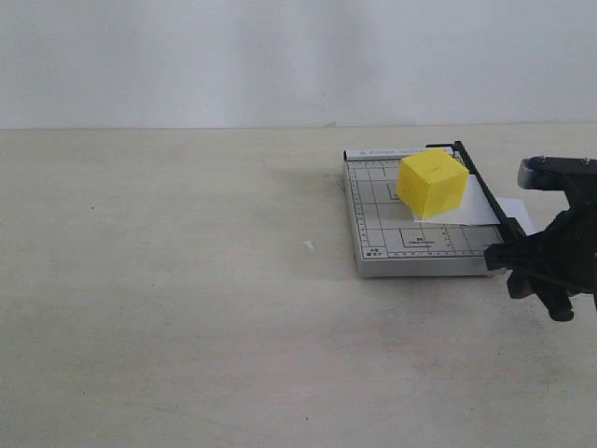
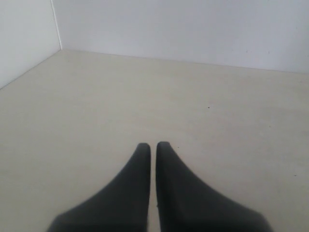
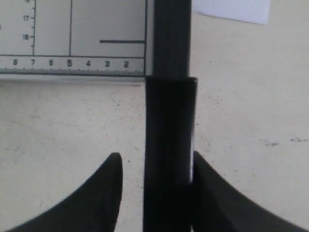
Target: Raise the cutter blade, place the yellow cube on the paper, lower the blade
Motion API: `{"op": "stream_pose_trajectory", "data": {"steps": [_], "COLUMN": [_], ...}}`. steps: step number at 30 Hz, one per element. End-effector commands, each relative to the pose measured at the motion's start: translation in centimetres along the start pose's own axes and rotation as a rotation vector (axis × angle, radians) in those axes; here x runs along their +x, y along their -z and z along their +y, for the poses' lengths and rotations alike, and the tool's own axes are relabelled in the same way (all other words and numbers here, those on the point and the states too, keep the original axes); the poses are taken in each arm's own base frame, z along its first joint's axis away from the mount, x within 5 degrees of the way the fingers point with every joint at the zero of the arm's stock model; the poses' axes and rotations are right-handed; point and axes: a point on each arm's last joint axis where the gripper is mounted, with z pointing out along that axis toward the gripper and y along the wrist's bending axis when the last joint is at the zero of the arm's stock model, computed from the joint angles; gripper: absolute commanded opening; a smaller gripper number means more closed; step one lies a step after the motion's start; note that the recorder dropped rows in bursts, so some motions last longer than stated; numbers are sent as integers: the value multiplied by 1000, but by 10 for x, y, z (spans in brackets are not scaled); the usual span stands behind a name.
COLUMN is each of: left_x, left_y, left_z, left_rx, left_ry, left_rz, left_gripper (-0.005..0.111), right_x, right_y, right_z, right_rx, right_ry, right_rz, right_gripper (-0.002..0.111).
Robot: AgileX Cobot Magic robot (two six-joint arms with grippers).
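The yellow cube [image 1: 432,185] sits on the white paper [image 1: 485,207], which lies on the grey gridded trimmer base [image 1: 392,247]. The black cutter blade [image 1: 483,191] lies down along the base's right edge. Its thick handle [image 3: 169,145] stands between the fingers of my right gripper [image 3: 156,157], which is open: one finger touches the handle, the other stands a little apart. In the exterior view the right gripper [image 1: 536,266] is at the base's near right corner. My left gripper [image 2: 150,145] is shut on nothing over bare table and does not show in the exterior view.
The beige table [image 1: 168,280] runs wide to the left of the trimmer. A small white scrap [image 1: 307,245] lies left of the base. A white wall [image 1: 280,56] closes the back. A corner of the paper [image 3: 231,9] sticks out past the blade.
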Motion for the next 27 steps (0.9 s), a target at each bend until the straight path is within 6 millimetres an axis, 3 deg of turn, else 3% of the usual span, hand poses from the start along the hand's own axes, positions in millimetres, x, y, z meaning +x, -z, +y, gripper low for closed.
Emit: {"op": "stream_pose_trajectory", "data": {"steps": [1,4,7,11,16,18,20,21,22,23,24,25,27], "left_x": [-1,-1,-1,-1,-1,-1,-1,-1,-1,-1,-1,-1,-1], "left_y": [0,0,0,0,0,0,0,0,0,0,0,0,0], "left_z": [0,0,0,0,0,0,0,0,0,0,0,0,0], "left_rx": [-3,-3,-3,-3,-3,-3,-3,-3,-3,-3,-3,-3,-3], "left_ry": [7,7,5,5,3,3,3,3,3,3,3,-1,-1], "left_rz": [-14,-14,-14,-14,-14,-14,-14,-14,-14,-14,-14,-14,-14], "left_gripper": [4,4,4,4,4,4,4,4,4,4,4,4,4], "right_x": [8,7,3,7,33,42,55,79,92,121,130,148,161], "right_y": [-4,8,34,85,156,184,207,224,222,217,213,197,172], "right_z": [11,13,17,25,36,39,39,36,33,27,24,15,5], "right_rx": [-50,-57,-60,-73,-90,-90,-79,-48,-36,-13,4,91,235], "right_ry": [-69,-59,-59,-48,-39,-22,-12,22,21,5,2,47,121], "right_rz": [58,33,-45,-142,-272,-440,-665,-905,-974,-1135,-1199,-1312,-1380], "right_gripper": [43,43,43,43,43,35,18,0,0,0,0,0,0]}}
